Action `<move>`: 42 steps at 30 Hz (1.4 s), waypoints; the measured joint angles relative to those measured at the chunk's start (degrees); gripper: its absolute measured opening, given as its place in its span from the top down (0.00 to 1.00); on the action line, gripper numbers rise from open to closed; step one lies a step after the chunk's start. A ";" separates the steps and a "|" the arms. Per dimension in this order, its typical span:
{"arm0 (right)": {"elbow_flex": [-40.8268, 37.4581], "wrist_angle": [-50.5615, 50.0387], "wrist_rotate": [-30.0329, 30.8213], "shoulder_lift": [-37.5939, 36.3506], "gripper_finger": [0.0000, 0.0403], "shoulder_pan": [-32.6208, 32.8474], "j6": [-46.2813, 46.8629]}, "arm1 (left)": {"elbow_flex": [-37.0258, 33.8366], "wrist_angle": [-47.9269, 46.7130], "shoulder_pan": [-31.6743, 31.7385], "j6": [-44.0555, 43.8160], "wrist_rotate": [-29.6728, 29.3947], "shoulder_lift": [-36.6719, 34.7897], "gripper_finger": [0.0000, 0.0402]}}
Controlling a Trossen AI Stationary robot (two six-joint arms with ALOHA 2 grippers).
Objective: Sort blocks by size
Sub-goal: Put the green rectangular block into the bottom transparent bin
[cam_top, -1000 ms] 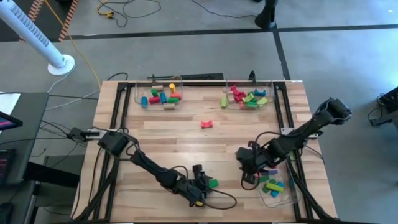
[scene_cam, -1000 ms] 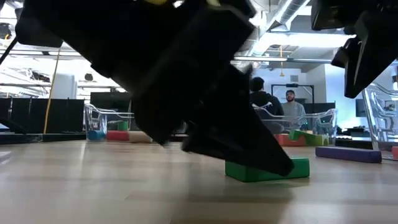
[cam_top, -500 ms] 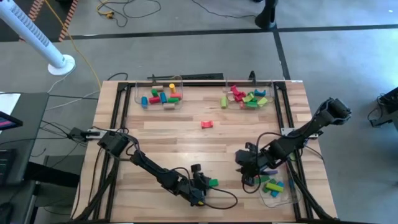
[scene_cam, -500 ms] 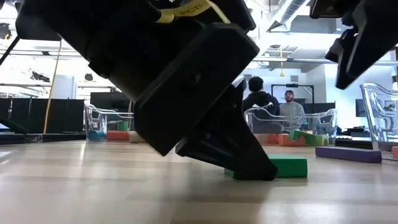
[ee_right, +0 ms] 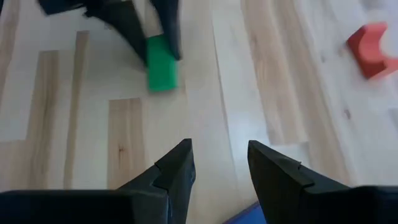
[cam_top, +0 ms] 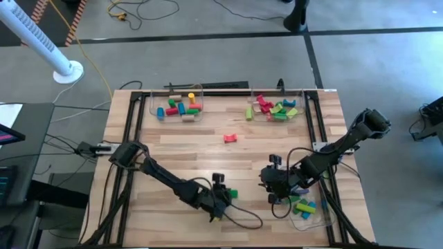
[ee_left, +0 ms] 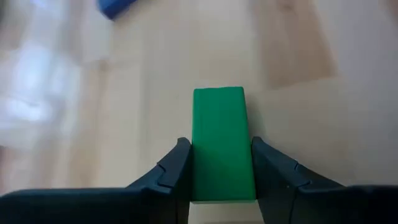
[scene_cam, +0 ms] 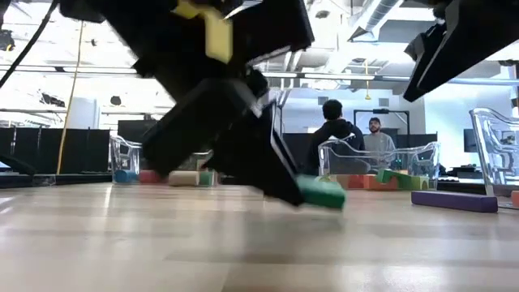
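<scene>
Starting at the near edge of the wooden table, the left gripper is seen low over the boards, its fingers clamped on the two long sides of a green block. In the low view that block is tilted, one end raised off the wood. Bare planks are shown on every side of it in the left wrist view, with a blue piece well apart.

Just to the right, the right gripper is held above the table near a clear tray at the near right corner, in which green, blue and yellow blocks are kept. Its fingers are parted with bare wood and part of a blue piece seen between them; nothing is grasped.

Toward mid-table a wide stretch of open board is left, broken only by a red block. Along the far edge two more clear trays are set: the left far tray and the right far tray, each filled with mixed coloured blocks. Black frame rails are run along both side edges.
</scene>
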 joint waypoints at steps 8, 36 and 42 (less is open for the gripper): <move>0.00 7.11 7.67 0.00 0.55 3.93 -10.11 | -2.71 -2.66 3.14 8.29 1.45 -11.76 0.70; 0.00 46.21 11.94 13.53 0.44 -10.32 -66.79 | -29.88 24.58 32.29 11.54 63.92 -33.62 0.70; 0.00 48.04 9.25 15.84 0.39 -13.71 -67.82 | -29.85 24.78 34.38 13.32 65.15 -33.62 0.70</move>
